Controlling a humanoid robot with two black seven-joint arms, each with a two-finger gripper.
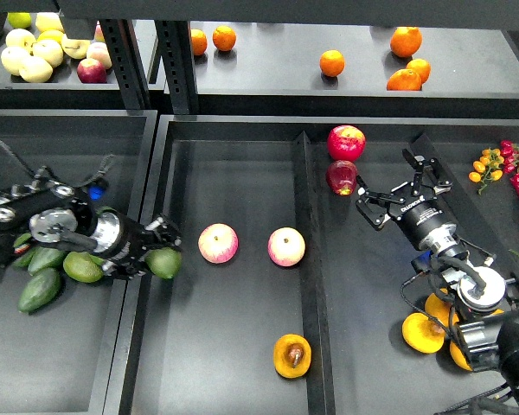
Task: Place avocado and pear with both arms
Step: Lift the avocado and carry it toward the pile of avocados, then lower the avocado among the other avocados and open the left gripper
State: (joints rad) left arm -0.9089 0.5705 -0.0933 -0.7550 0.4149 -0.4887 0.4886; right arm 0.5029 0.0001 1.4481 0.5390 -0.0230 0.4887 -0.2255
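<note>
Two risks: left gripper (158, 251), clenched on the avocado (163, 262), may clip the tray's left wall (137, 294); right gripper (396, 192) gapes empty, far from the pear (292, 355).

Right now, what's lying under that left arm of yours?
Several avocados lie in a heap under my left arm. The arm covers part of the heap, so I can't count them. My left claw grips one avocado.

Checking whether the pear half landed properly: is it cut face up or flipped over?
Cut face up: the pear lies in the middle tray with its brown pit showing, apart from both claws.
</note>
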